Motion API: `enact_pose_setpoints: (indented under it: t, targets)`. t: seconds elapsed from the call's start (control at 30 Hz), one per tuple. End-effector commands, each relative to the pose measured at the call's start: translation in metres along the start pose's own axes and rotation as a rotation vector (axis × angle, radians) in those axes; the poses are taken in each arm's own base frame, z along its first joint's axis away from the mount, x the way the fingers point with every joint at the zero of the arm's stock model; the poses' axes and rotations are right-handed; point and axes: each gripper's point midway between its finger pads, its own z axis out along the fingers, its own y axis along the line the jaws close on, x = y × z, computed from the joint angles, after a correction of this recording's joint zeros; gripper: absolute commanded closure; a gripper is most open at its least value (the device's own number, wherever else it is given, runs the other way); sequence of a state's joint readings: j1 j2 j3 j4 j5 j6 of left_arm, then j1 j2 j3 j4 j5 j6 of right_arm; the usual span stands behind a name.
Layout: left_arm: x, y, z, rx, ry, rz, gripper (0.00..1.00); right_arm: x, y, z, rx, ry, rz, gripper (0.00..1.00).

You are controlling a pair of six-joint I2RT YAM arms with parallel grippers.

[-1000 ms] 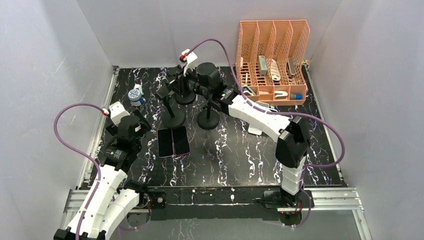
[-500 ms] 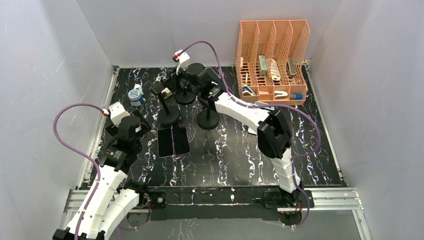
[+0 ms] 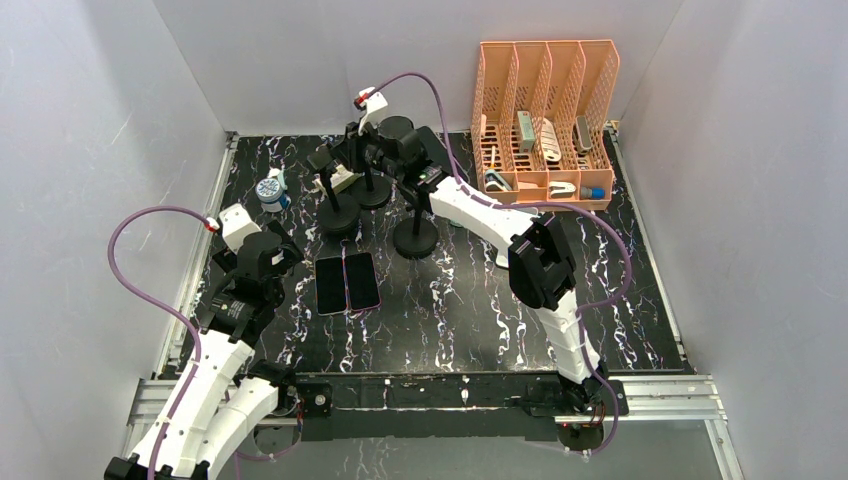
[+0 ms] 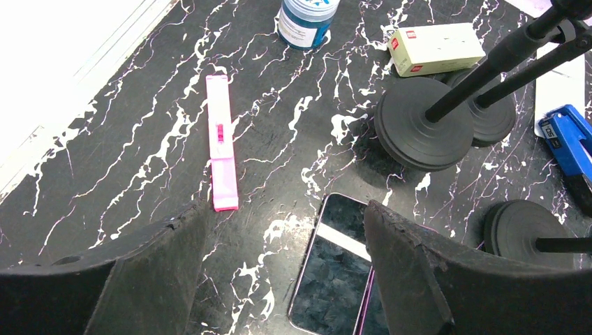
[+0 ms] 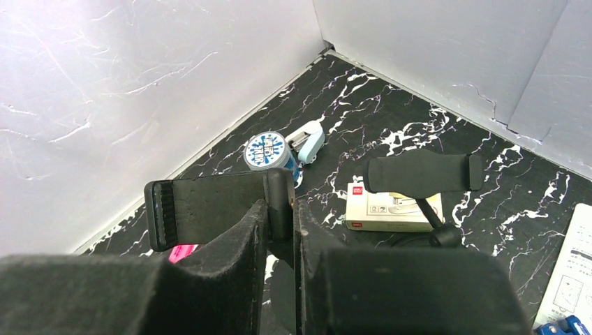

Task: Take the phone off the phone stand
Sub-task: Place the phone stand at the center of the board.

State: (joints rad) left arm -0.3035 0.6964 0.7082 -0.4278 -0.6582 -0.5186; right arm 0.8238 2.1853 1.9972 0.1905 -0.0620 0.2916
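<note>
where the black marbled table reaches its far right corner, an orange slotted organiser stands upright against the wall. the right arm stretches across to the far left-centre. the right gripper is pinched closed on the end of a black cradle at the head of one of the phone stands. whether that cradle carries a handset cannot be told from these views. a second cradle shows just beyond it as a plain black bar tilted on its stem. in the left wrist view one round stand base overlaps another behind it, and a third sits apart to the near right.

the left gripper hovers well above the left of the table with its fingers spread wide, gripping nothing. two phones lie flat on the table, glossy faces up, side by side and touching, just nearer than the stand bases. they are just ahead of the left gripper's spread fingers, and one is partly hidden behind its right finger. they are well apart from the right gripper, which is up at the stand heads.

a pale box lies beside the far bases and a blue jar stands to its left. a blue stapler shows at the right edge, and a thin pink strip lies flat left of the phones.
</note>
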Motion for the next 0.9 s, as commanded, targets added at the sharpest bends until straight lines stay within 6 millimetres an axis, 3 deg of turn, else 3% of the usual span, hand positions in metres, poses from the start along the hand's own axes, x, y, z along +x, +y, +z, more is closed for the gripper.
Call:
enact_pose_setpoints:
  t: [0.0,0.27,0.47,0.63,0.77,0.87]
  targets:
    - [-0.014,0.001,-0.004,-0.017,-0.035,-0.026,0.21,-0.061,0.018,-0.001,-0.069,-0.2,0.002,0.99]
    - [-0.013,-0.001,-0.004,-0.007,-0.033,-0.029,0.21,-0.064,0.033,-0.012,-0.109,-0.199,0.009,0.99]
    - [-0.013,-0.003,-0.005,0.01,-0.031,-0.032,0.21,-0.055,0.037,-0.014,-0.108,-0.176,0.007,0.99]
    - [-0.014,-0.026,-0.01,0.148,-0.01,-0.011,0.19,-0.055,0.043,-0.019,-0.111,-0.173,0.011,0.99]
    - [-0.008,-0.058,-0.012,0.315,0.014,0.019,0.18,-0.059,0.051,-0.024,-0.117,-0.167,0.013,0.99]
    - [-0.012,-0.064,-0.013,0.35,-0.005,0.028,0.18,-0.059,0.057,-0.03,-0.123,-0.161,0.014,0.99]
